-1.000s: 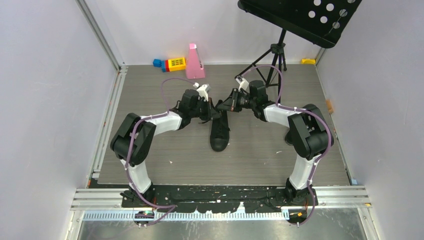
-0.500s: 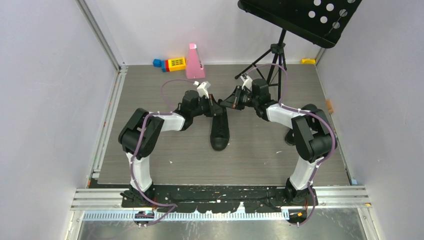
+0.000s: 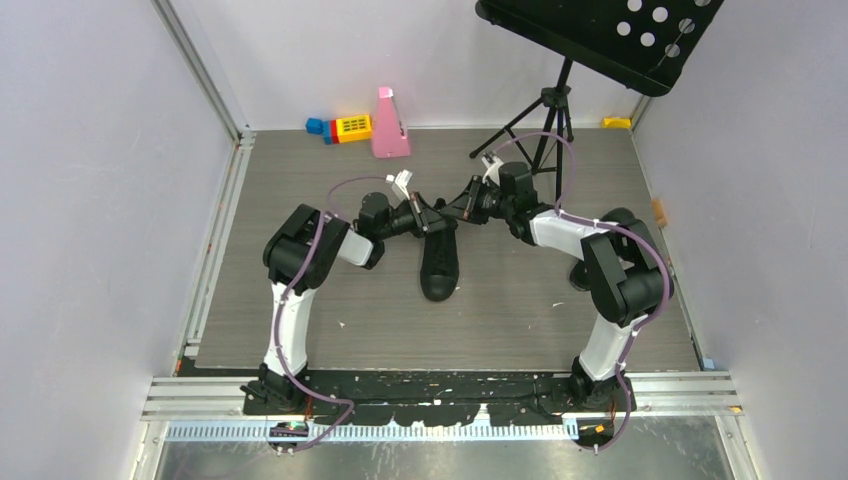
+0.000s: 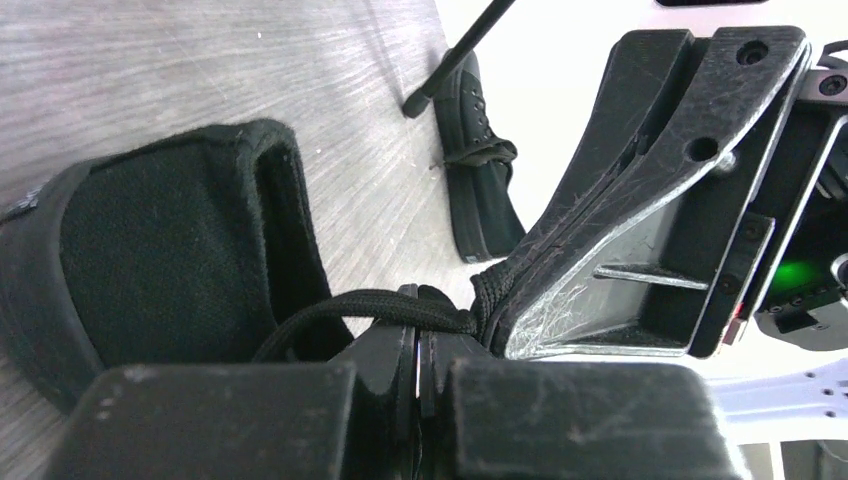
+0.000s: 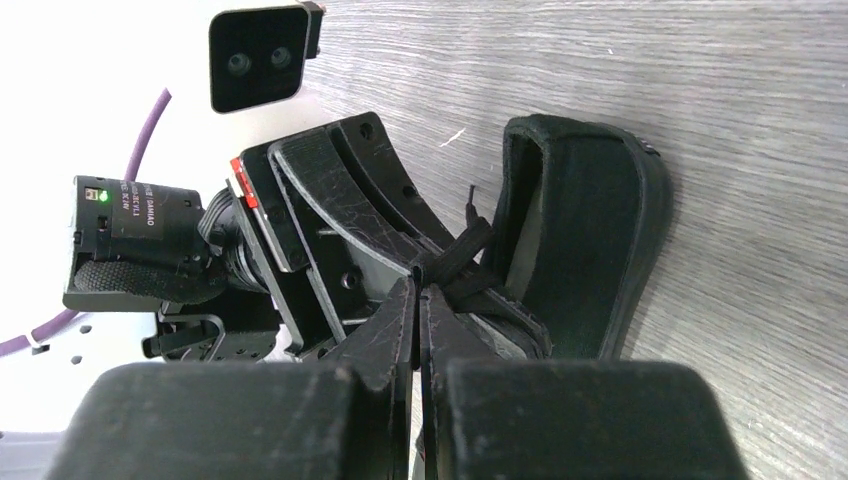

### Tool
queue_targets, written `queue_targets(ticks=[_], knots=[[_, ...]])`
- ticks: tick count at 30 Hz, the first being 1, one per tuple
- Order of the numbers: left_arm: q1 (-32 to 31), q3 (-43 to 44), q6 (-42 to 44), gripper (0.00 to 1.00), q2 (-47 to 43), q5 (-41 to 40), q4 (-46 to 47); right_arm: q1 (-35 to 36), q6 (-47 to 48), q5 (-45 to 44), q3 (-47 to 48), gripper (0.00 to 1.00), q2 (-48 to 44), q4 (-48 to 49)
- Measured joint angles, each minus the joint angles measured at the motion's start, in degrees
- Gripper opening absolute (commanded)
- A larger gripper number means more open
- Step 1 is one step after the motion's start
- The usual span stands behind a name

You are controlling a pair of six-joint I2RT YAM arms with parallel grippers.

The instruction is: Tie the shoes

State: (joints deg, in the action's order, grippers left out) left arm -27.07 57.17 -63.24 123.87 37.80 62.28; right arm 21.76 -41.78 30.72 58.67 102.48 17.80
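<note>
**A:** What takes up most of the view?
**B:** The grey wood-grain board (image 3: 300, 300). The black music stand (image 3: 600, 35) rises at its far right, with its tripod legs behind the right arm (image 3: 610, 270).

**A:** And the shoe?
**B:** The black sneaker (image 3: 438, 265) lies mid-board. Its toe points toward the arm bases and its heel opening toward the far wall. A second sneaker (image 4: 478, 180) lies off to the right, partly under that arm.

**A:** Where are the grippers?
**B:** They meet tip to tip above the sneaker's opening. The left gripper (image 4: 417, 335) is clamped tight, with the laces (image 4: 385, 305) pinched at its tips. The right gripper (image 5: 418, 300) is clamped on the laces too, just beside the left one
</note>
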Motion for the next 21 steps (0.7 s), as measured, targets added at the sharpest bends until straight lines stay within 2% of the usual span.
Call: queue_targets(ticks=[13,21], knots=[[0.6,1.6,-16.2,0.0,6.3,4.3,8.7,4.2,5.4,-9.9,3.9,0.0,-0.6,-10.1],[0.6,2.1,-20.8,0.0,7.5,4.8,11.2,7.0,10.5,-17.2,8.2,0.14,-1.4,-19.3]])
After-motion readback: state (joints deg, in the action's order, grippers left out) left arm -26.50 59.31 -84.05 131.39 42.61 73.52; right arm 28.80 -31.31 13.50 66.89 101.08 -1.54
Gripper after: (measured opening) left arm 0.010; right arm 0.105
